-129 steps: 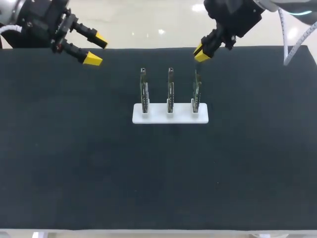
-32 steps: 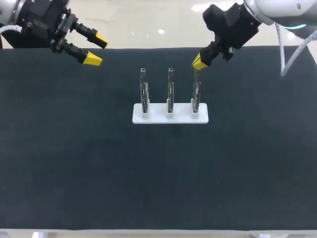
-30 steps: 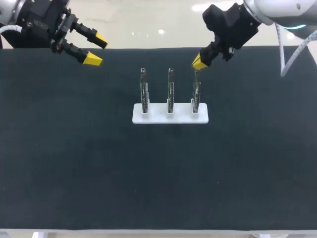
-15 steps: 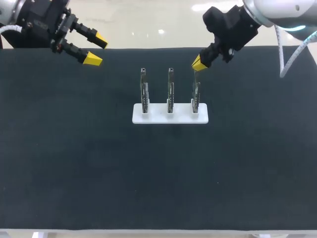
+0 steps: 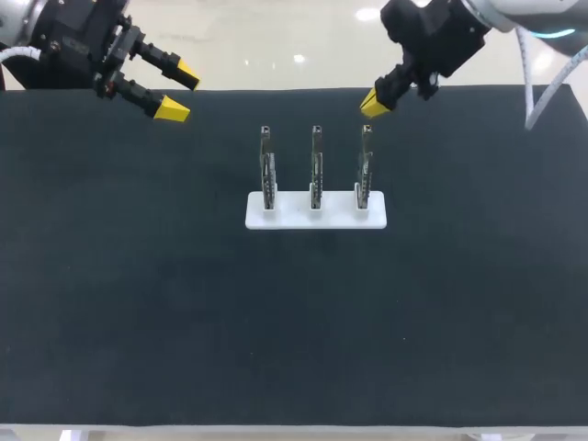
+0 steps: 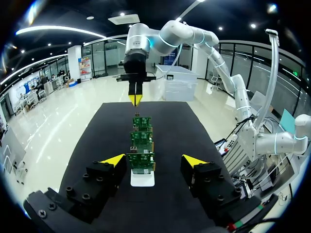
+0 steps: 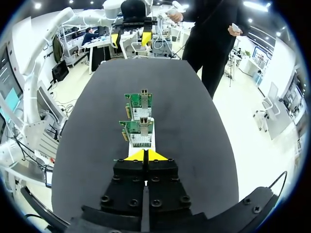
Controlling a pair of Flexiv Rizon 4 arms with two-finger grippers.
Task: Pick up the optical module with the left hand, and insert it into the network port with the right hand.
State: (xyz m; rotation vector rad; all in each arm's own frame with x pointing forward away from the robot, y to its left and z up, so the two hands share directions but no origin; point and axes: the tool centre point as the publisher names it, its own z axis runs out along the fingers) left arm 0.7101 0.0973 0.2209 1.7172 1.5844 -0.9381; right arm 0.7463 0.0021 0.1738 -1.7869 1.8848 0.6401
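**Now: three cards upright in the holder, both grippers empty**

Now, at the far middle of the black table (image 5: 294,322), a white holder (image 5: 292,217) with three green cards standing upright in a row: left card (image 5: 267,170), middle card (image 5: 316,168), right card (image 5: 366,168). On the upper end of each card, a small metal port (image 5: 366,131). Not possible to tell an optical module apart from these metal parts.

Above the far left corner of the table, well apart from the holder, the left gripper (image 5: 179,92). Fingers spread wide, nothing between them. In its wrist view, seen along the open fingers (image 6: 114,159), the three cards one behind another, with the holder's white end (image 6: 142,179) nearest.

Above and just behind the right card, not touching it, the right gripper (image 5: 372,103). Yellow tips pressed together, with no gap and nothing held. In its wrist view, tips closed (image 7: 146,155), with two cards showing just ahead of them.
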